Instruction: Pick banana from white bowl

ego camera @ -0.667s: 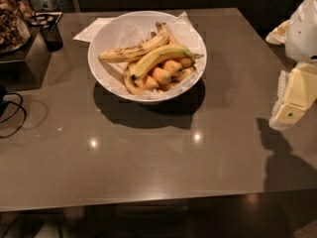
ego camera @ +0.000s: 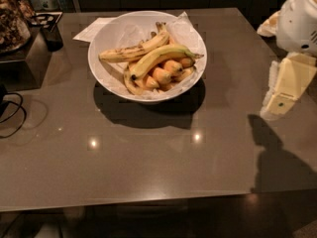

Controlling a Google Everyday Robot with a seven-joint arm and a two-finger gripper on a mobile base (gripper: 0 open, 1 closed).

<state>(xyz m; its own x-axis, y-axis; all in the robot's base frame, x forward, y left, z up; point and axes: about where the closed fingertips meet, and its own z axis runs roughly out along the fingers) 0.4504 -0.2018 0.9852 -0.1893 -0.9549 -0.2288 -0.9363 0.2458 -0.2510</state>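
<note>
We see a wide grey-brown table (ego camera: pixel 148 157) filling most of the view, its glossy top catching two small spots of light. On its far half stands the white bowl (ego camera: pixel 97 68), round and deep, lined with crinkled white paper and casting a dark shadow toward us.

At the right edge the robot's white arm (ego camera: pixel 298 19) reaches in from above. Below it hangs the gripper (ego camera: pixel 276 103), a cream-coloured piece tilted down and to the left, over the table's right side. It is well apart from the bowl and touches nothing that we can see. Whether it is open or closed we cannot tell.

The banana (ego camera: pixel 158 57), long, curved and greenish yellow, lies inside the bowl on top of the pile, its stem pointing right. Just behind it rests a brown-speckled banana (ego camera: pixel 133 51). Beneath both sit several short orange-yellow bananas (ego camera: pixel 163 76).

A sheet of paper (ego camera: pixel 94 29) shows behind the bowl's left side. At the far left stand a dark box (ego camera: pixel 25 58) and a small dark cup (ego camera: pixel 52 36), with a black cable (ego camera: pixel 12 114) looping nearer to us.
</note>
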